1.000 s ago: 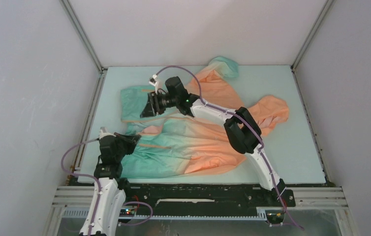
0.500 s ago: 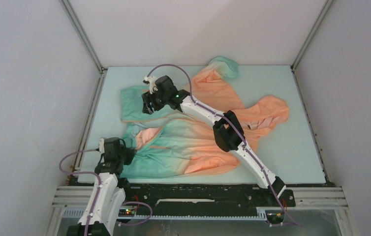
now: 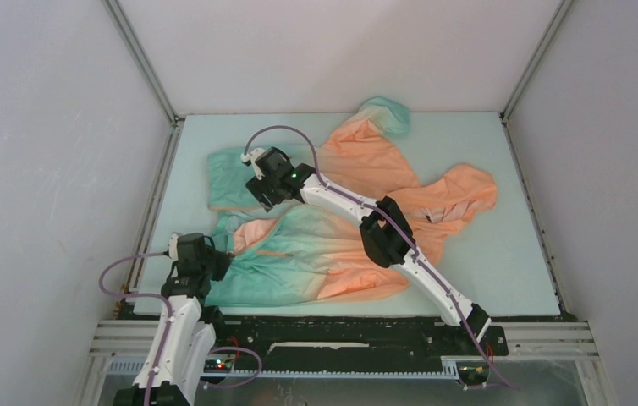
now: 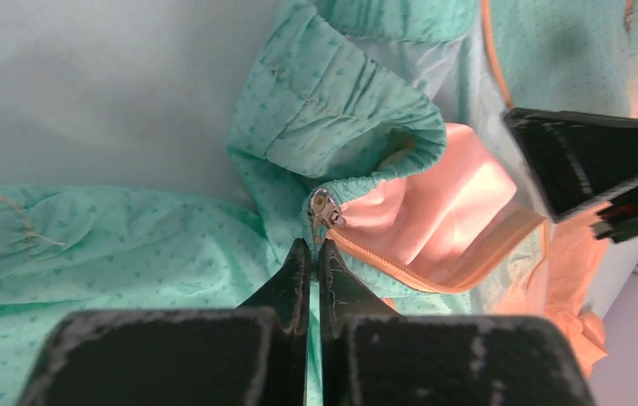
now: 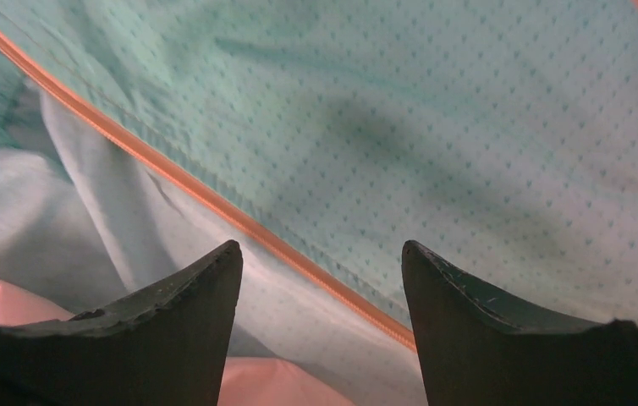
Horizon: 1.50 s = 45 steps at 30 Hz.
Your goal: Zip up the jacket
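Observation:
The jacket (image 3: 341, 245) lies spread on the table, teal at the left and orange toward the hood (image 3: 468, 190). My left gripper (image 3: 218, 260) is at the near-left hem. In the left wrist view it (image 4: 314, 250) is shut on teal hem fabric just below the metal zip slider (image 4: 326, 210), from which the orange zip (image 4: 400, 272) runs off to the right. My right gripper (image 3: 256, 193) hovers low over the far front panel. Its jaws (image 5: 320, 249) are open, with that panel's orange zip edge (image 5: 214, 203) passing diagonally beneath them and nothing held.
One sleeve (image 3: 383, 114) reaches the table's back edge. The pale green mat (image 3: 510, 254) shows bare to the right of the jacket. White walls enclose three sides, and a black rail (image 3: 341, 330) runs along the front by the arm bases.
My right gripper has dropped lower over the far panel and opened wider. My left gripper has drawn the hem slightly toward the near-left, still shut.

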Tool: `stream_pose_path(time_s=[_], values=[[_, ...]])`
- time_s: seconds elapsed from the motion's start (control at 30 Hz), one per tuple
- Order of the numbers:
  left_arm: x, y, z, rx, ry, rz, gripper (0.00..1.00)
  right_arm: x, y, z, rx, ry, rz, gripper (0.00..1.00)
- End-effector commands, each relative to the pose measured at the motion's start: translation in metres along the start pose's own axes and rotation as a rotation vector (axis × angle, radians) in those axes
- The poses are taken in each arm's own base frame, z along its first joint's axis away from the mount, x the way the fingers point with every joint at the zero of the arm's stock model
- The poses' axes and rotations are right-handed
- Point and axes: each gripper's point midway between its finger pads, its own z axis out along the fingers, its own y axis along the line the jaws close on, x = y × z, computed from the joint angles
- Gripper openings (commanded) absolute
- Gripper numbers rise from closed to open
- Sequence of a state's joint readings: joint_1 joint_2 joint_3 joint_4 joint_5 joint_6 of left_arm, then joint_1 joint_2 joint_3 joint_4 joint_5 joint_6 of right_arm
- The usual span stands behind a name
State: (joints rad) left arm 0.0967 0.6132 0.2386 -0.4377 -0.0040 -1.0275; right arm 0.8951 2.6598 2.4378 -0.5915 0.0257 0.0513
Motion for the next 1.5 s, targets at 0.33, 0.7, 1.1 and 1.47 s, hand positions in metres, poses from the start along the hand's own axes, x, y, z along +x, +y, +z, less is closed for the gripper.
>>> stream_pose_path(time_s=[0.33, 0.7, 1.1, 1.47], values=[[-0.022, -0.031, -0.013, 0.078, -0.058, 0.034, 0.0, -0.014, -0.022, 0.0, -0.029, -0.029, 0.088, 0.26], [-0.018, -0.028, -0.005, 0.07, -0.038, 0.031, 0.0, -0.054, -0.028, -0.023, -0.044, -0.143, 0.062, 0.02], [-0.014, -0.036, -0.004, 0.1, -0.008, 0.035, 0.0, -0.01, -0.093, -0.044, 0.363, 0.043, -0.132, 0.65], [-0.013, -0.034, -0.004, 0.094, -0.004, 0.038, 0.0, 0.025, -0.117, -0.053, 0.408, 0.13, -0.024, 0.48]])
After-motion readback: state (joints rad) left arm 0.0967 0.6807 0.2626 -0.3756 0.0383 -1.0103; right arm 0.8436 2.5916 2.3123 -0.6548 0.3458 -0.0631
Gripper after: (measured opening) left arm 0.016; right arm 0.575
